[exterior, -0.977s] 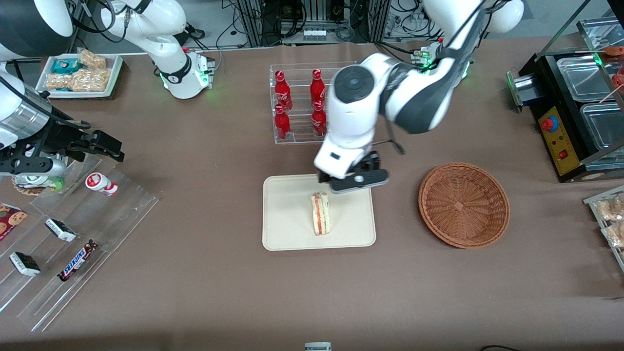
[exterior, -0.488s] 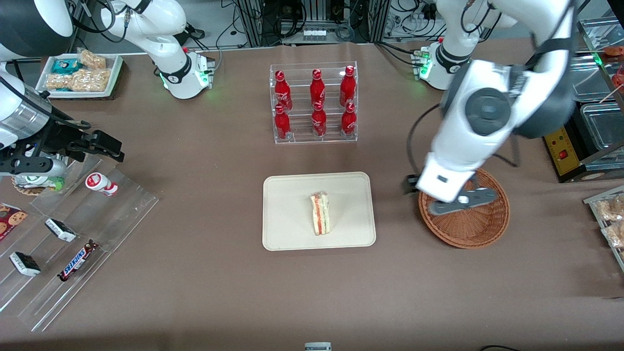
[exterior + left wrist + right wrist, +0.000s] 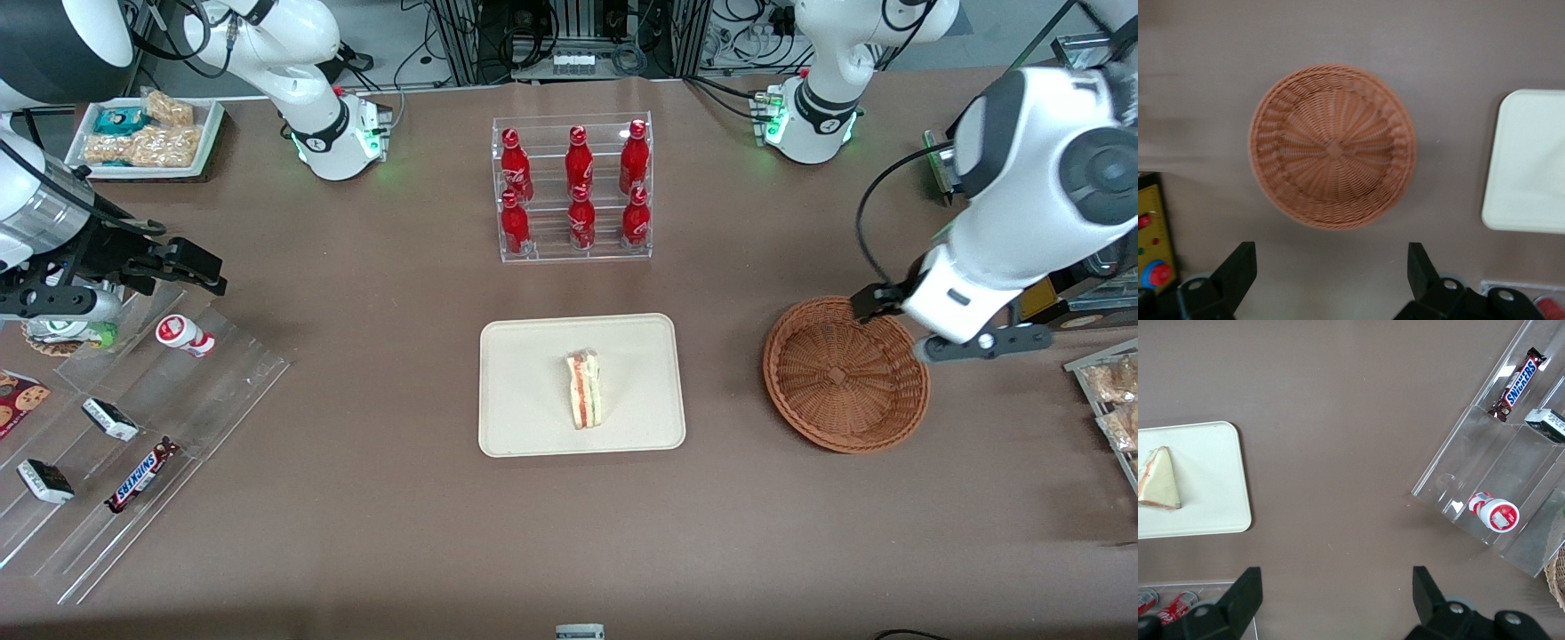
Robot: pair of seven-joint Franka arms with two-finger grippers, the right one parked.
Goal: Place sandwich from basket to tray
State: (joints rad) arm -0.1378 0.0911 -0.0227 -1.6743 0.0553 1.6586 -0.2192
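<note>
The sandwich (image 3: 584, 389) is a small bread wedge with pink and green layers. It lies on the cream tray (image 3: 524, 373), near the tray's middle, and the right wrist view shows the same sandwich (image 3: 1158, 480) on the tray (image 3: 1205, 473). The reddish-brown wicker basket (image 3: 845, 373) stands empty beside the tray, toward the working arm's end of the table. My left gripper (image 3: 982, 342) hovers just outside the basket's rim, at the working arm's end. In the left wrist view the gripper (image 3: 1331, 257) is open with nothing between its fingers; the basket (image 3: 1331, 147) and a tray corner (image 3: 1531, 173) show.
A clear rack of red bottles (image 3: 573, 191) stands farther from the camera than the tray. A black machine with a yellow panel (image 3: 1013, 240) sits near the gripper. A stepped acrylic shelf with snack bars (image 3: 133, 427) and a snack tray (image 3: 147, 133) lie toward the parked arm's end.
The left gripper has swung from above the tray, across the basket, to just outside the basket's rim at the working arm's end. The sandwich stayed on the tray.
</note>
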